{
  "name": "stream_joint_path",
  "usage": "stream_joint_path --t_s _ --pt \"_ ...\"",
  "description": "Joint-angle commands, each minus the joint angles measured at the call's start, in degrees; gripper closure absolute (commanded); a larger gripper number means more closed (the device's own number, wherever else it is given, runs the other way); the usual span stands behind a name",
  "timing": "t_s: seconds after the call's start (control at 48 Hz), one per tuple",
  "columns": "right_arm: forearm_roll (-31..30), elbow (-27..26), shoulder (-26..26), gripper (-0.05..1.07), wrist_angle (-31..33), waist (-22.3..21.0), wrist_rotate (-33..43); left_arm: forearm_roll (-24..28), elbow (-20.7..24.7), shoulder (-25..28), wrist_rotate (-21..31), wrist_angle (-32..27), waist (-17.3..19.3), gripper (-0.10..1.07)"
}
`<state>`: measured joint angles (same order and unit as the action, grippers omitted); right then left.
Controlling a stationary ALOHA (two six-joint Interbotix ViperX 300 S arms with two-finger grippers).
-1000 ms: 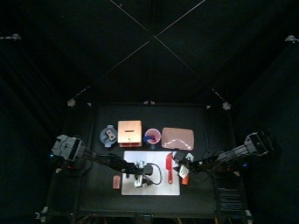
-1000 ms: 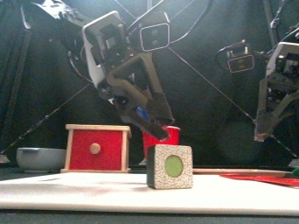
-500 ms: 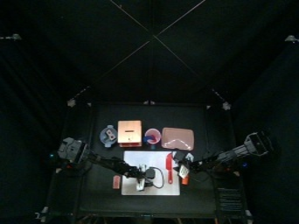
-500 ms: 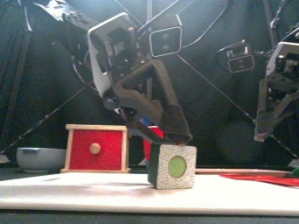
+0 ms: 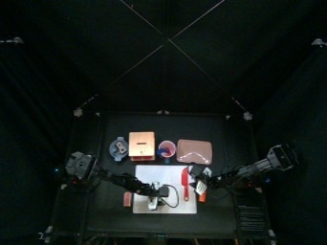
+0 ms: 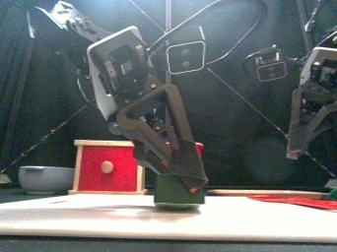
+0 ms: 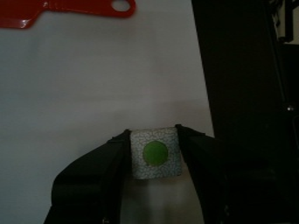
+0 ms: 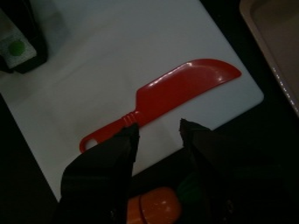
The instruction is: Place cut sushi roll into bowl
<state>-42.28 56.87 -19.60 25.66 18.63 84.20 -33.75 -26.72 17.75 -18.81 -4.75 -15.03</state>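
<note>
The top camera looked straight down from high above, the small black tabletop [image 5: 220, 129] far below. The front camera sat at tabletop height, close to the flat white cutting board [image 6: 171, 219]. Both wrist cameras looked closely down onto that same board [image 7: 93, 96] [image 8: 105, 70].

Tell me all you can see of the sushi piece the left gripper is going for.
The sushi piece is a small squarish block, pale and speckled on its face, with a round green centre. It lies flat on the white cutting board, green face up. The left gripper is down over it, open jaws flanking both sides; contact cannot be told. In the front view the jaws hide only part of it.
</note>
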Motion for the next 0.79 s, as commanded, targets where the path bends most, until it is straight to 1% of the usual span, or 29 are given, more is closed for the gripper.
stream_joint_path --t_s 0.0,0.125,0.188,0.271,0.354,0.479,0.562,0.688,0.771 --pt "-0.09 -1.14 -0.62 0.23 -0.18 0.09 0.18 -0.09 0.35 -1.05 -0.09 -0.97 0.26 0.22" --pt "-0.09 -1.14 -0.62 0.23 -0.18 0.09 0.09 0.09 0.35 -1.32 -0.09 -2.46 0.44 0.34" --pt "-0.09 -1.23 -0.62 0.23 -0.18 0.09 0.09 0.26 0.44 -1.41 -0.18 -2.55 0.44 0.37" --pt "-0.09 -1.14 -0.62 0.23 -0.18 0.09 0.09 0.97 0.44 -2.02 -0.18 -2.72 0.44 0.37" --pt "-0.09 -1.14 -0.62 0.23 -0.18 0.09 0.09 2.46 0.09 -4.04 -0.18 -3.08 0.44 0.36" --pt "-0.09 -0.97 -0.53 0.23 -0.18 0.09 0.26 6.06 -1.58 -10.11 -0.18 -3.78 0.62 0.35" --pt "-0.09 -0.88 -0.53 0.23 -0.18 0.09 0.44 7.65 -3.78 -14.94 -0.09 -3.69 1.93 0.35" --pt "-0.09 -0.62 -0.62 0.23 -0.18 0.09 0.53 8.09 -9.58 -23.55 -0.09 -2.81 5.27 0.35" --pt "-0.09 -0.53 -0.53 0.23 -0.18 0.09 0.53 7.47 -14.33 -28.56 -0.09 -0.88 7.82 0.35"
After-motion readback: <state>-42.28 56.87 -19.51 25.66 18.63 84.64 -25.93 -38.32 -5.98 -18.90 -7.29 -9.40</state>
